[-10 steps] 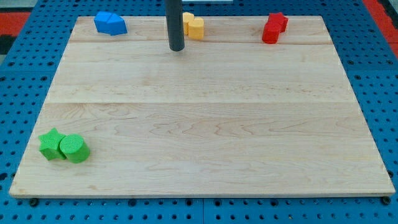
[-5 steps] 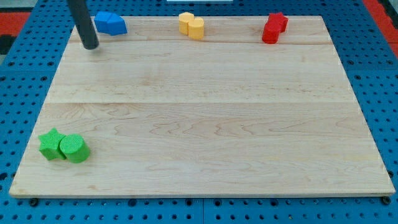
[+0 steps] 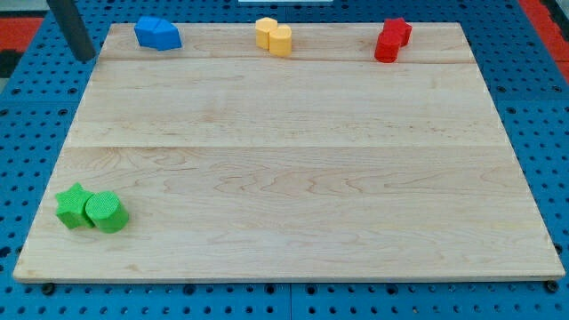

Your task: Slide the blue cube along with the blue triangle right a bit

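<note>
Two blue blocks sit pressed together at the board's top left: the blue cube [image 3: 150, 30] on the left and the blue triangle [image 3: 167, 38] touching its right side; the seam between them is hard to make out. My tip [image 3: 84, 58] is off the board's left edge, over the blue pegboard, to the left of and slightly below the blue pair, apart from them.
Two yellow blocks [image 3: 274, 36] sit together at the top middle. Two red blocks [image 3: 391, 39] sit together at the top right. A green star [image 3: 74, 205] and a green cylinder [image 3: 106, 212] touch at the bottom left. The wooden board [image 3: 293, 160] lies on blue pegboard.
My tip has swept left along the top of the board, from near the yellow blocks, past the blue pair, to beyond the left edge. No block has moved.
</note>
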Controlling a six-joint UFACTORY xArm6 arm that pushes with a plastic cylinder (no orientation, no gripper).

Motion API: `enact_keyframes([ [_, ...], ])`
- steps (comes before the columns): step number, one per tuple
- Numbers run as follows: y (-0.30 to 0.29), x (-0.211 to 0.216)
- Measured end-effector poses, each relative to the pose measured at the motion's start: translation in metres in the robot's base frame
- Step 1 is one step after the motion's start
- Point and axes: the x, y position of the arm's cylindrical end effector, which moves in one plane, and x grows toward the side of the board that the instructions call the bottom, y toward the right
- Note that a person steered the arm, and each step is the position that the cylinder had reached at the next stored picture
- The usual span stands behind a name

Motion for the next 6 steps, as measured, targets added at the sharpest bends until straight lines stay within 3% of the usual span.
enact_keyframes([
  [1,0.009,-0.029],
  [4,0.1,-0.048],
  [6,0.106,-0.056],
])
